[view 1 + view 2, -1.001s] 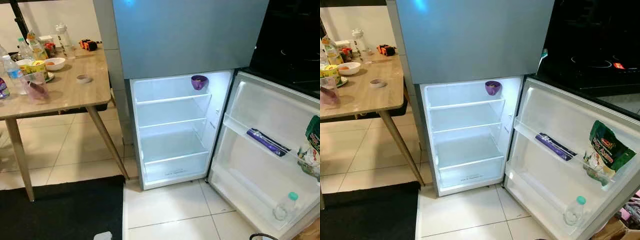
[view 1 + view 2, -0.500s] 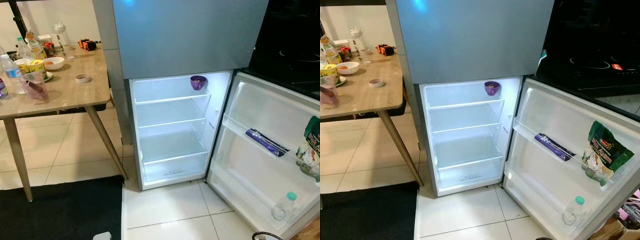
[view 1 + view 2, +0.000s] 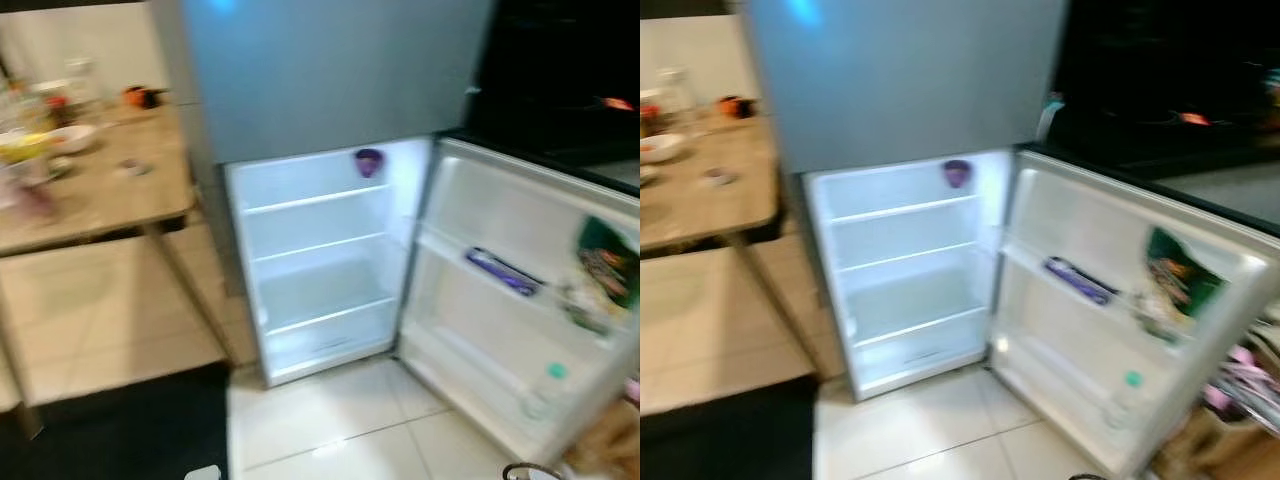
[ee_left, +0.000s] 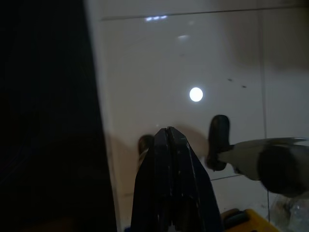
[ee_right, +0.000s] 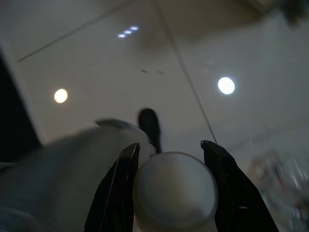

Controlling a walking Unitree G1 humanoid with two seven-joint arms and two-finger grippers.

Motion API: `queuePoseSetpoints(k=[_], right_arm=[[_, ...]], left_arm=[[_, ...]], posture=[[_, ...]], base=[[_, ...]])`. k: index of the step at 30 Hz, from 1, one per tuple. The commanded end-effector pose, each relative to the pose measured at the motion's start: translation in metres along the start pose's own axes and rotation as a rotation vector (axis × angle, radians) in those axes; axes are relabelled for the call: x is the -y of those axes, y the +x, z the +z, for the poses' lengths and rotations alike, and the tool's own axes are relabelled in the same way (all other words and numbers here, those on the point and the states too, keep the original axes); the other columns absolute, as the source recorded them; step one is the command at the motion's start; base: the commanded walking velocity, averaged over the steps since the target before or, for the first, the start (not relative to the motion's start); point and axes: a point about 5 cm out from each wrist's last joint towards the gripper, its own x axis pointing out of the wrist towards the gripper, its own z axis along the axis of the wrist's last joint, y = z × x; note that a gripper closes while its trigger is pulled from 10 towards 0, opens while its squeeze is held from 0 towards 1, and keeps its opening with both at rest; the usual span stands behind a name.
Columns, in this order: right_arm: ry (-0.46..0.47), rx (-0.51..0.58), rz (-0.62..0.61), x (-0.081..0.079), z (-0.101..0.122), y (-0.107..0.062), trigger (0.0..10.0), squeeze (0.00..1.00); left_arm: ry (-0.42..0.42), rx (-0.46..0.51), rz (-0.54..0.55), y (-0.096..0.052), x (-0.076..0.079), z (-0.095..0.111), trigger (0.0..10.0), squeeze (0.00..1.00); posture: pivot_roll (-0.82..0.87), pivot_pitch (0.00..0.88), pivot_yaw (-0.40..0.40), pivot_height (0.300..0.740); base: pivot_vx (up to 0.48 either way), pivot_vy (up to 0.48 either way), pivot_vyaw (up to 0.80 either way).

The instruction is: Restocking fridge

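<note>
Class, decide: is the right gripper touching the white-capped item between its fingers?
Touching. The right wrist view shows the right gripper with both fingers pressed against the white cap.

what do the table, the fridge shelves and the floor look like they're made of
Table: looks like wood or wood-look laminate, tan and faintly grained; blur leaves it open.
Fridge shelves: seemingly clear glass or plastic, since the lit back wall shows through.
Floor: glossy pale tile, with grout lines and reflected lamps.
</note>
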Motion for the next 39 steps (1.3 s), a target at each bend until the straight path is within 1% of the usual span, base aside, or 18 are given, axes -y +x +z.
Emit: queuePoseSetpoints(k=[1, 9, 12, 15, 19, 21, 27, 31, 34, 35, 37, 38, 39], right_arm=[[0.011, 0.009, -0.001, 0.0014, 0.003, 0.0001, 10.0, 0.0], [-0.001, 0.007, 0.014, -0.0002, 0.0046, 0.0007, 10.0, 0.0], [0.012, 0.013, 0.01, 0.0002, 0.0069, 0.0011, 10.0, 0.0], [0.002, 0.016, 0.023, -0.0009, 0.0095, 0.0016, 10.0, 0.0], [0.01, 0.019, 0.018, 0.0004, 0.0106, 0.0014, 10.0, 0.0], [0.005, 0.02, 0.022, 0.0001, 0.0118, 0.0017, 10.0, 0.0], [0.007, 0.017, 0.03, -0.0025, 0.0104, 0.0022, 10.0, 0.0], [0.02, 0.018, 0.035, -0.006, 0.0081, 0.0029, 10.0, 0.0], [0.023, 0.03, 0.035, -0.007, 0.0087, 0.0031, 10.0, 0.0], [0.048, 0.052, 0.034, -0.0072, 0.0107, 0.0032, 10.0, 0.0], [0.063, 0.059, 0.035, -0.0074, 0.0113, 0.0033, 10.0, 0.0], [0.053, 0.063, 0.039, -0.0083, 0.0116, 0.0034, 10.0, 0.0], [0.053, 0.063, 0.039, -0.0083, 0.0116, 0.0034, 10.0, 0.0]], left_arm=[[0.003, -0.018, 0.011, -0.0012, -0.002, -0.0051, 10.0, 0.0], [0.018, -0.034, 0.015, -0.0021, -0.0019, -0.0099, 10.0, 0.0], [-0.008, -0.015, 0.029, -0.0013, -0.0028, -0.0051, 10.0, 0.0], [-0.001, -0.013, 0.024, -0.0008, -0.0021, -0.0033, 10.0, 0.0], [-0.013, -0.012, 0.028, -0.0005, -0.0015, -0.0032, 10.0, 0.0], [-0.015, -0.011, 0.027, -0.0004, -0.0016, -0.0025, 10.0, 0.0], [-0.002, -0.027, 0.036, -0.0026, -0.0062, -0.0075, 10.0, 0.0], [0.003, -0.025, 0.04, -0.0029, -0.0081, -0.0069, 10.0, 0.0], [0.003, -0.02, 0.039, -0.0024, -0.0074, -0.0049, 10.0, 0.0], [0.0, -0.012, 0.034, -0.0016, -0.0061, -0.0027, 10.0, 0.0], [-0.003, -0.009, 0.031, -0.0013, -0.0055, -0.0018, 10.0, 0.0], [0.016, -0.01, 0.026, -0.001, -0.0047, -0.0009, 10.0, 0.0], [0.016, -0.01, 0.026, -0.001, -0.0047, -0.0009, 10.0, 0.0]], posture=[[-0.11, 0.0, -0.011, 0.74], [-0.12, 0.0, -0.01, 0.74], [-0.12, 0.012, -0.017, 0.74], [-0.13, 0.016, -0.016, 0.74], [-0.13, 0.021, -0.023, 0.74], [-0.12, 0.045, -0.016, 0.74], [-0.12, 0.035, -0.008, 0.74], [-0.12, 0.026, 0.0, 0.74], [-0.12, 0.026, 0.0, 0.74], [-0.11, 0.022, 0.003, 0.74], [-0.11, 0.022, 0.003, 0.74], [-0.12, 0.021, 0.006, 0.74], [-0.12, 0.021, 0.006, 0.74]], base=[[0.0, 0.0, -0.79], [0.0, 0.0, -0.8], [0.0, 0.0, -0.8], [0.0, 0.0, -0.8], [0.0, 0.0, -0.8], [0.0, 0.0, -0.8], [0.0, 0.0, -0.8], [0.0, 0.0, -0.8], [0.0, 0.0, -0.8], [0.0, 0.0, -0.61], [0.0, 0.0, -0.61], [0.0, 0.0, 0.0], [0.0, 0.0, 0.0]])
